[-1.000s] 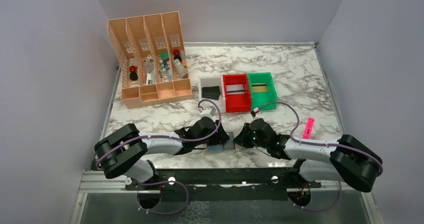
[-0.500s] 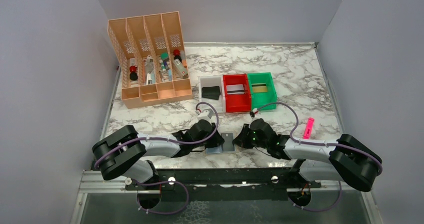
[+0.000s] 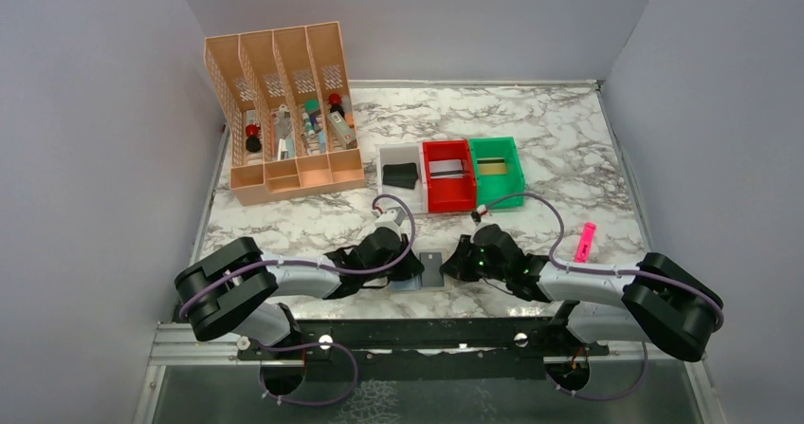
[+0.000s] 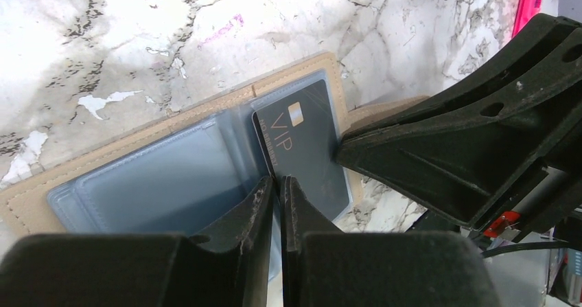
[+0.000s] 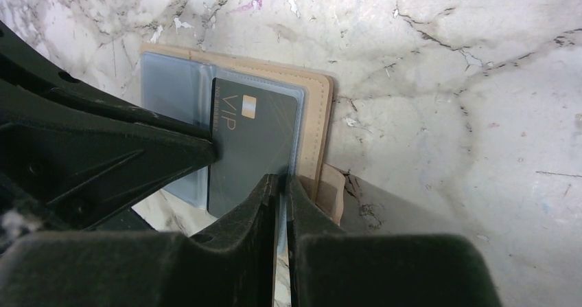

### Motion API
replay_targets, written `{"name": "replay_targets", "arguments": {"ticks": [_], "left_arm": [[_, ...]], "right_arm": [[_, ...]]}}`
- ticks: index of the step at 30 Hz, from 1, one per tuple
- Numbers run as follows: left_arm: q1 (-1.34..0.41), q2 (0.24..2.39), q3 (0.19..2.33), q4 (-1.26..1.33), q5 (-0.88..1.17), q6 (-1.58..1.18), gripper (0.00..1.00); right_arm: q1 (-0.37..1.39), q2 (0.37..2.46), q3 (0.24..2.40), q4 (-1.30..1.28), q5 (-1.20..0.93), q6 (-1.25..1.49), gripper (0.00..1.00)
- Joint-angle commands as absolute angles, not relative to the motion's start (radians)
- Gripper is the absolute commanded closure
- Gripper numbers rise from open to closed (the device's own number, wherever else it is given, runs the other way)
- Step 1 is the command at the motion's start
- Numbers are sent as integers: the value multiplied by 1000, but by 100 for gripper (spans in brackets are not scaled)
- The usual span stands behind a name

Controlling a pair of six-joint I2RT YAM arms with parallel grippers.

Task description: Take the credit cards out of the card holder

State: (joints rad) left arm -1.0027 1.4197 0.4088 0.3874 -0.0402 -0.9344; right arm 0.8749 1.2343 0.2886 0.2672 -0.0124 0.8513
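The tan card holder (image 4: 137, 139) lies open on the marble at the near edge, its pale blue-grey lining up. A black card (image 4: 302, 142) marked VIP sits in its right pocket. My left gripper (image 4: 278, 180) is shut, its tips pinching the card's near left edge. My right gripper (image 5: 281, 180) is shut on the holder's right edge (image 5: 317, 128), beside the card (image 5: 254, 135). In the top view the holder (image 3: 415, 286) and card (image 3: 431, 267) lie between the left gripper (image 3: 413, 270) and right gripper (image 3: 449, 267). No silvery card shows in the holder.
A white bin (image 3: 384, 158), a red bin (image 3: 447, 201) and a green bin (image 3: 500, 199) stand in a row behind the grippers. The tall orange organiser (image 3: 284, 111) is at the back left. A pink marker (image 3: 584, 242) lies at the right.
My left gripper has closed from about half open. My right gripper has edged slightly toward the holder.
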Motion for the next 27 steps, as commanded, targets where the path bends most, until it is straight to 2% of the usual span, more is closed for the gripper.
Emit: {"name": "replay_targets", "arguments": {"ticks": [1,5,11,17,20,23,25,27], "left_arm": [[-1009,1413,393,443,-8,-927,88],[-1010,1417,386,443,-12,-933,86],[-1009,1427,365,436,-35,-965,68],[-1009,1464,390,388,-30,-958,62],[-1010,1482,401,387,-18,-952,65],[-1011,1485,406,388,-13,-949,72],[-1011,1475,405,388,-18,-945,78],[-1011,1459,402,387,-32,-931,91]], "right_arm": [[887,1269,265,180,-102,835,87],[887,1257,265,171,-94,840,86],[887,1258,267,159,-86,847,86],[887,1259,268,164,-91,844,87],[887,1262,271,170,-98,840,89],[887,1264,276,179,-112,835,90],[887,1262,272,213,-149,826,90],[887,1262,260,265,-192,834,90]]}}
